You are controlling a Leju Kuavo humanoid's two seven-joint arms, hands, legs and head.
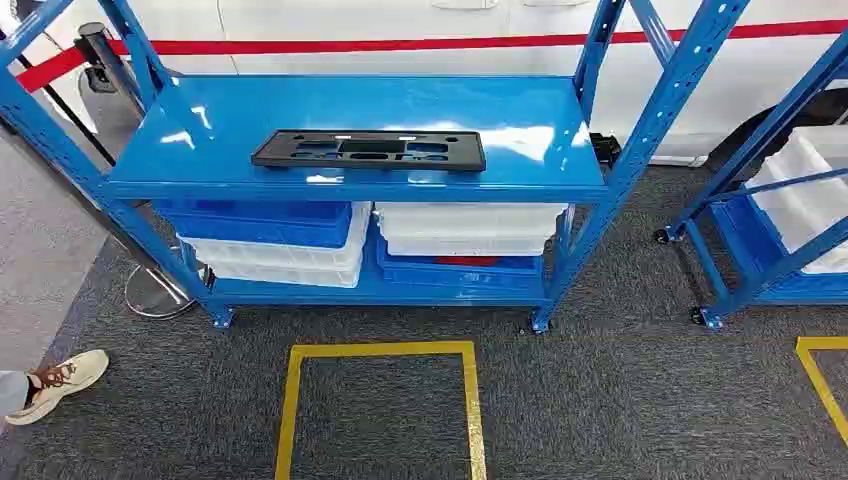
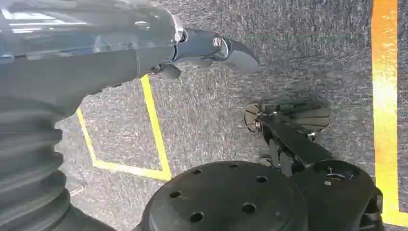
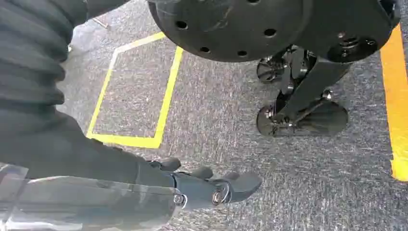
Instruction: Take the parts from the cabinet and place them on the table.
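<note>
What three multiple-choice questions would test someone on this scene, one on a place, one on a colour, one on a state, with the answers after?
1. Where does the black part lie?
A. on the rack's top shelf
B. on the floor
C. in a white bin

2. What colour is the rack?
A. red
B. blue
C. green

3. What is the left hand holding?
A. the black part
B. a white bin
C. nothing

Answers:
1. A, since the head view shows the part flat on the top shelf, above the bins.
2. B, since its frame and shelves are blue.
3. C, since the left wrist view shows the hand over the carpet with nothing in it; the right hand is likewise empty.
</note>
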